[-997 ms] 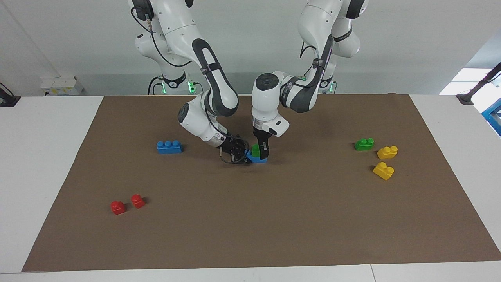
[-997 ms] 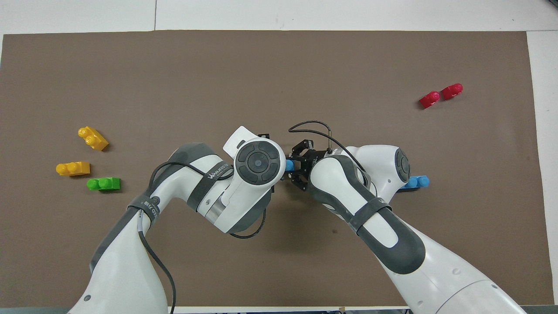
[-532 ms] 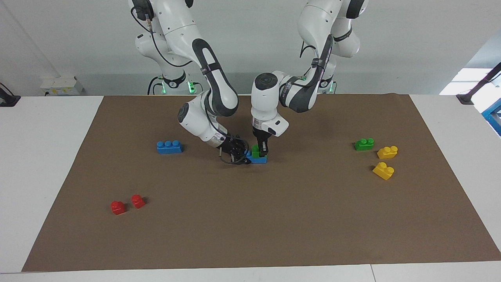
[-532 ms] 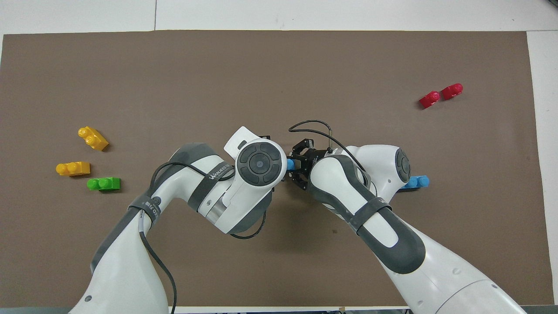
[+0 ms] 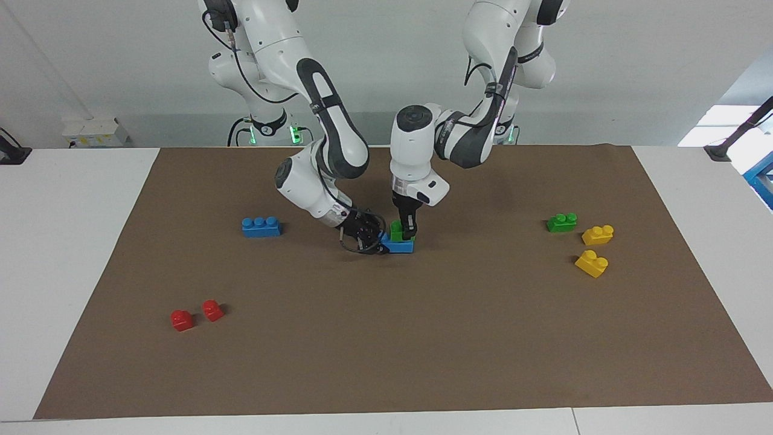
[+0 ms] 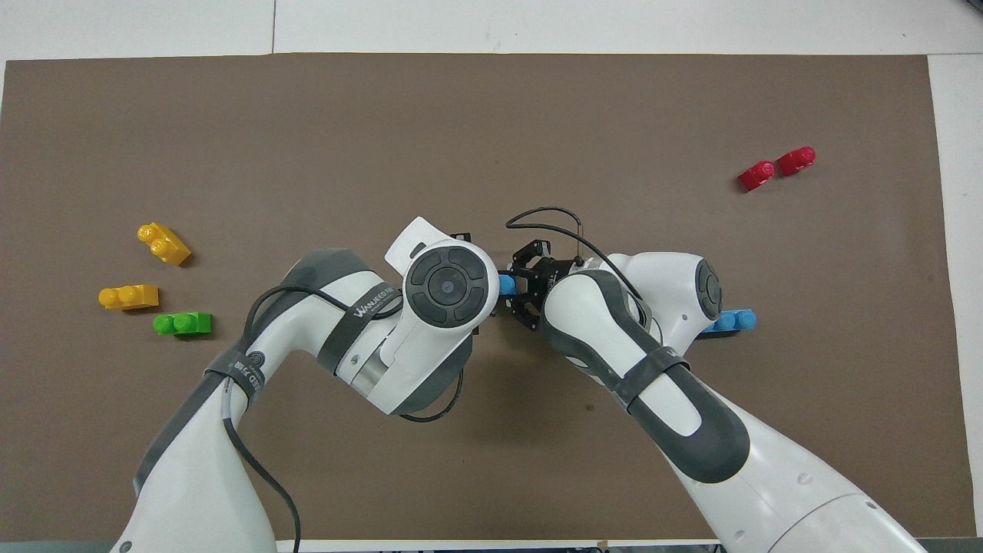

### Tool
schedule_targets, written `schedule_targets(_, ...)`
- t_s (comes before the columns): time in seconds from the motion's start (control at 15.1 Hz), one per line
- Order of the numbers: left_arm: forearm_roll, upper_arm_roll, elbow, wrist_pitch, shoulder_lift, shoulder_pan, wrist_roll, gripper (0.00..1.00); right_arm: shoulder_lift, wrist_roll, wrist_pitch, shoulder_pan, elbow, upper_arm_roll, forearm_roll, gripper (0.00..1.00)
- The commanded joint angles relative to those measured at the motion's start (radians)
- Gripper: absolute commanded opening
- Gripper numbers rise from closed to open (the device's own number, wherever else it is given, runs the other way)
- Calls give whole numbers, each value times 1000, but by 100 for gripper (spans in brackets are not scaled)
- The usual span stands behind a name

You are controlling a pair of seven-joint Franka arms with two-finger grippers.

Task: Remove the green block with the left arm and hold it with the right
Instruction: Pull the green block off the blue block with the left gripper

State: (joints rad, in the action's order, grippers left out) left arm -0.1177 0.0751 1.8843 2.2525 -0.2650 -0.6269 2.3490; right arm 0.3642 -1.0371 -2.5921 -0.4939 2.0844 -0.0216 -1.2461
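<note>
Slippage is the risk: the left end effector [image 5: 403, 232] is clamped on the green block [image 5: 397, 230] stacked on the blue brick [image 5: 398, 245] mid-table, whose end the right end effector [image 5: 375, 239] pinches, so a crooked pull could lift both together.

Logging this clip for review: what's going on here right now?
The left gripper comes down from above, shut on the green block stacked on a blue brick mid-mat. The right gripper, low and sideways, is shut on that blue brick's end, bracing it. The green block is not yet off.
</note>
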Motion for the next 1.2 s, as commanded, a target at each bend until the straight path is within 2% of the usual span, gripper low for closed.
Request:
schedule_targets(0.0, -20, -8, 6, -73, 70, 38, -40, 0, 10, 51, -28, 2, 17, -1, -38, 0)
schedule_targets(0.2, -14, -8, 7, -112, 114, 56, -72, 0, 10, 51, -28, 2, 17, -1, -38, 0)
schedule_targets(0.47, -2, -6, 9, -165, 148, 134, -210, 0, 10, 51, -28, 3, 17, -1, -38, 0)
schedule_targets(0.73, 9, -6, 10, -169, 148, 217, -411, 0, 12, 51, -23, 12, 11, -1, -36, 0)
schedule_targets(0.86, 53, -8, 12, -171, 148, 269, -575, 0, 15, 52, -20, 17, -3, 0, -20, 0)
schedule_targets(1.0, 81, -6, 21, -177, 148, 314, -706, 0, 3, 48, 28, 55, -33, 6, 35, 0)
schedule_targets(1.13, 108, -6, 32, -179, 150, 358, -833, 0, -19, 52, 123, 150, -56, 6, 159, 0)
